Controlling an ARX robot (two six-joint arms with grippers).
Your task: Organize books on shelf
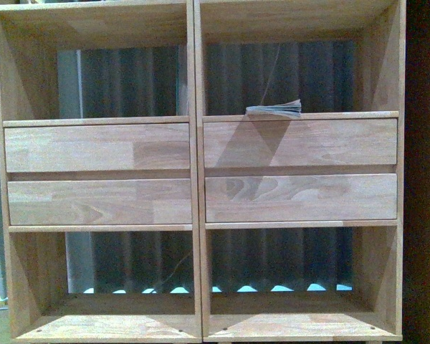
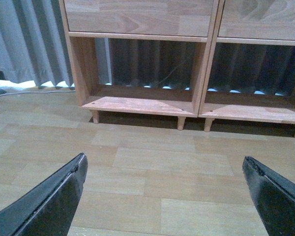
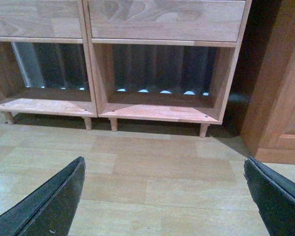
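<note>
Book [image 1: 274, 109] lies flat in the upper right cubby of the shelf [image 1: 195, 172], at the near edge, above the drawer fronts. Left gripper [image 2: 163, 159]: fingers spread wide, holding nothing, low over the floor [image 2: 39, 123] before the lower left cubby. Right gripper [image 3: 163, 160]: likewise wide apart and empty, before the lower right cubby.

Front view: dim; you see a diagonal shadow on the light oak wooden shelf [image 1: 294, 143].
Backlight: bright slits under the grey pleated curtain [image 1: 129, 82].
</note>
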